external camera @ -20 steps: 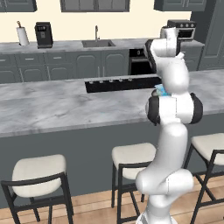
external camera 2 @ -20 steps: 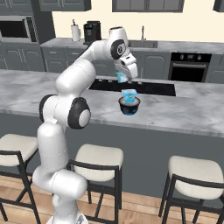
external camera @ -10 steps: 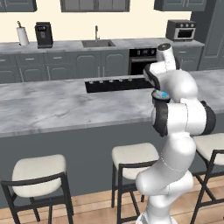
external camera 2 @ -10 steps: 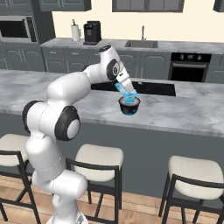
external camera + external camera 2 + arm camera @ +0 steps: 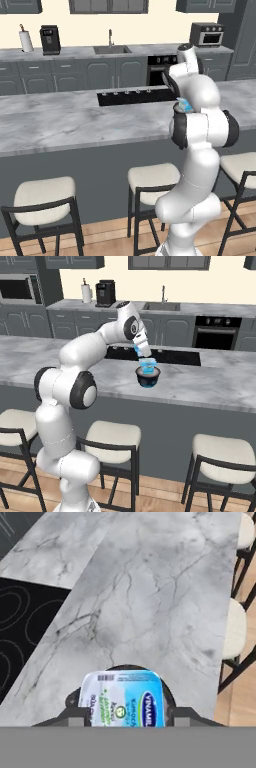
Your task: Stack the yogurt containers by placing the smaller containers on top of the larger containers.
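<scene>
Closest to my hand, my gripper [image 5: 124,712] has its jaws at a middling width, pressed to either side of the pale blue-and-white tub [image 5: 122,698], whose printed whitish top faces the hand view. Right under the tub a dark round cup [image 5: 166,688] shows its rim on both sides; from the right base view that cup [image 5: 148,378] sits on the marble counter [image 5: 215,383] with bright blue low on its body, and the tub [image 5: 148,363] is directly over it. I cannot tell whether the two touch. Compared with a second ago, the cup is in the same spot, the tub has come down with my gripper, and my gripper [image 5: 146,357] has stayed above them, but my arm has swung: the elbow has dropped and folded lower over the counter. In the left base view a sliver of the tub [image 5: 185,105] peeks past my arm. Just beyond lies the black cooktop [image 5: 172,356], set into the counter. Farther back along the wall stand the oven [image 5: 217,332], the sink tap [image 5: 163,293], the coffee machine [image 5: 105,292] and a paper-towel roll [image 5: 87,292].
</scene>
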Available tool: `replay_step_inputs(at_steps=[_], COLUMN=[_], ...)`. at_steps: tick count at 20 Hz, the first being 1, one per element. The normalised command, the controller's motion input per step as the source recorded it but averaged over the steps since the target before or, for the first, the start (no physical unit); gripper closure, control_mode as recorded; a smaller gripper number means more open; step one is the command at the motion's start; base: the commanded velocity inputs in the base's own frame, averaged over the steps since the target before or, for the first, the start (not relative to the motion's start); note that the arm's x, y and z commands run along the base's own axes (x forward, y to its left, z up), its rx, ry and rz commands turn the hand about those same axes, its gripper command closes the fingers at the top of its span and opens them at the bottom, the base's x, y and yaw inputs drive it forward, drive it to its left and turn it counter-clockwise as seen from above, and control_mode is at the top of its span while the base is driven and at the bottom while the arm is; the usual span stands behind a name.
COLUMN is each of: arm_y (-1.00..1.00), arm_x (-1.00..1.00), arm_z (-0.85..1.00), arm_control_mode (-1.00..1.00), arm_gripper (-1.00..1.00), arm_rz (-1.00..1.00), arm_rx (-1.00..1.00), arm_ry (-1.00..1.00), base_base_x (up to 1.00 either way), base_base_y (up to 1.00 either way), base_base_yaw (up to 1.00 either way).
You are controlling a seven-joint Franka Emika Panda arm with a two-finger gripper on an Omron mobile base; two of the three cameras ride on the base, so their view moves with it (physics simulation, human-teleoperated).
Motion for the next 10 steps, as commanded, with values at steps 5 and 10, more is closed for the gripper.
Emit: replay_step_inputs(at_steps=[5, 10], arm_y=[-0.09, -0.26], arm_x=[0.05, 0.16], arm_z=[-0.04, -0.09], arm_control_mode=[-1.0, -1.0], arm_gripper=[1.0, 1.0], arm_rz=[0.0, -0.03], arm_rx=[0.04, 0.07], arm_ry=[0.0, 0.0], base_base_x=[0.0, 0.0], base_base_y=[0.0, 0.0], base_base_yaw=[0.0, 0.0])
